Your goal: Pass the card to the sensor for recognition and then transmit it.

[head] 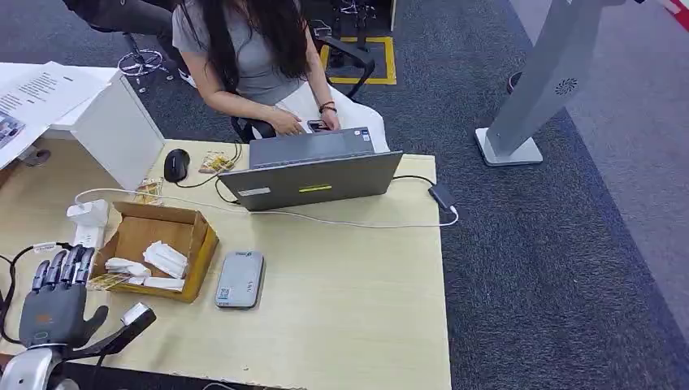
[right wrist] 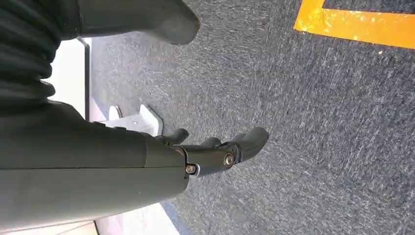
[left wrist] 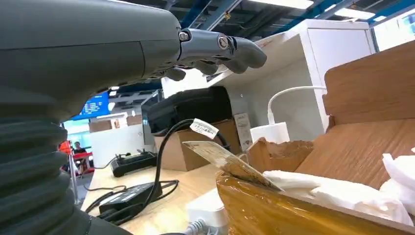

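From the head view, the left hand (head: 55,296) hovered empty, fingers apart, just beside the open brown cardboard box (head: 197,244) holding crumpled white wrappings (head: 165,258). The flat grey rectangular sensor (head: 240,279) lay on the pale wooden table (head: 349,284) beside the box. The right wrist view showed the right hand (right wrist: 215,152) loose and empty over grey carpet (right wrist: 318,127).

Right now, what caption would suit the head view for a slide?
Robot's left hand hovers open beside a cardboard box of wrappings, grey sensor waiting on the table.
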Robot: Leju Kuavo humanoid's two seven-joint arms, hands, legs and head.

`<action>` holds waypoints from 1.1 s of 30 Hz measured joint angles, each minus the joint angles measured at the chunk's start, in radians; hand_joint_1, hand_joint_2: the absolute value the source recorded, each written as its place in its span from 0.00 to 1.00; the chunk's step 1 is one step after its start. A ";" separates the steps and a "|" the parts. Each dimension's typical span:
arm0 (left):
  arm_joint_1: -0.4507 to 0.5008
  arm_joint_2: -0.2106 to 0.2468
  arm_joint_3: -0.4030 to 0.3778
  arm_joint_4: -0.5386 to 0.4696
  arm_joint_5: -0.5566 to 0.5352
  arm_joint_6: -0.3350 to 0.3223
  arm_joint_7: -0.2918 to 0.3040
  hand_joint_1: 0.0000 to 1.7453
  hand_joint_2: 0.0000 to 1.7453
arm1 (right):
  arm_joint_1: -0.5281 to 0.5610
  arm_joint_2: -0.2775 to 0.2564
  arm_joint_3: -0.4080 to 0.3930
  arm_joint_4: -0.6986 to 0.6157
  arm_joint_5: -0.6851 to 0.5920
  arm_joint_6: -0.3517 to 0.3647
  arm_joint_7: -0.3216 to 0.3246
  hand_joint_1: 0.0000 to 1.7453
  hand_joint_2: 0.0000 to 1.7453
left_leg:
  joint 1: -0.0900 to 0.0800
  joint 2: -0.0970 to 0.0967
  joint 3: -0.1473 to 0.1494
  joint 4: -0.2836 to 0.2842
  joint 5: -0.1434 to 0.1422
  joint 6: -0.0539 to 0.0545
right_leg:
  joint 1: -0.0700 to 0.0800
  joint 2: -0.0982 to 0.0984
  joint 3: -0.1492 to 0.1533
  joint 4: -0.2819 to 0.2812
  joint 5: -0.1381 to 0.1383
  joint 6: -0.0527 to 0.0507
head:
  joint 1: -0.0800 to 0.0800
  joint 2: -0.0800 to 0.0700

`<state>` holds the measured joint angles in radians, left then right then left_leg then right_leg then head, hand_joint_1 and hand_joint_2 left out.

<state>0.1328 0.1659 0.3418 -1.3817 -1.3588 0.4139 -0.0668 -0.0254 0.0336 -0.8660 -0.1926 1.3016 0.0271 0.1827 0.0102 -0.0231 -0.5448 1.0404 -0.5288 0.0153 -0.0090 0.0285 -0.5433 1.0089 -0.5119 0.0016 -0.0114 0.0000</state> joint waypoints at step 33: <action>0.008 -0.005 -0.008 -0.018 0.032 -0.067 -0.012 1.00 1.00 | -0.001 -0.001 -0.034 0.000 0.027 0.004 -0.021 0.00 1.00 | 0.000 0.000 0.000 0.000 0.000 0.000 | 0.000 0.000 0.000 0.000 0.000 0.000 | 0.000 0.000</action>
<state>0.1408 0.1614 0.3334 -1.3993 -1.3268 0.3471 -0.0790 -0.0262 0.0328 -0.8999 -0.1930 1.3283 0.0313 0.1614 0.0102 -0.0228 -0.5448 1.0404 -0.5289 0.0153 -0.0090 0.0288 -0.5434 1.0090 -0.5119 0.0016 -0.0114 0.0000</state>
